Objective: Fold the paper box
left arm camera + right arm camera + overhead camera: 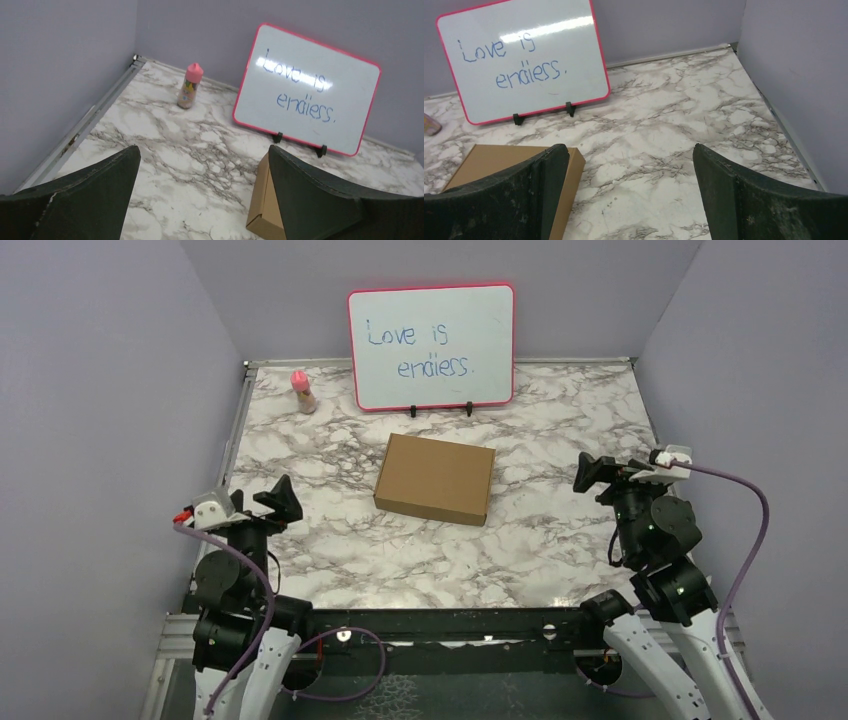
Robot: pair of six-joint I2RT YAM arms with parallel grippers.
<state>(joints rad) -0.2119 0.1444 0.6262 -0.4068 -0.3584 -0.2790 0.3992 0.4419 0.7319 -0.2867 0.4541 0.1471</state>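
The paper box [435, 478] is a shallow, closed brown cardboard box lying flat at the middle of the marble table. Its left end shows in the left wrist view [262, 200], partly behind my finger, and its right end shows in the right wrist view [489, 160]. My left gripper [283, 502] is open and empty, well left of the box; in its own view [205, 165] marble and the box's left end show between the fingers. My right gripper [590, 472] is open and empty, right of the box, also over bare marble [631, 165].
A red-framed whiteboard [431, 346] reading "Love is endless." stands at the back, behind the box. A small pink-capped bottle [302, 390] stands at the back left. Purple walls enclose the table on three sides, with a metal rail [235, 430] along the left edge.
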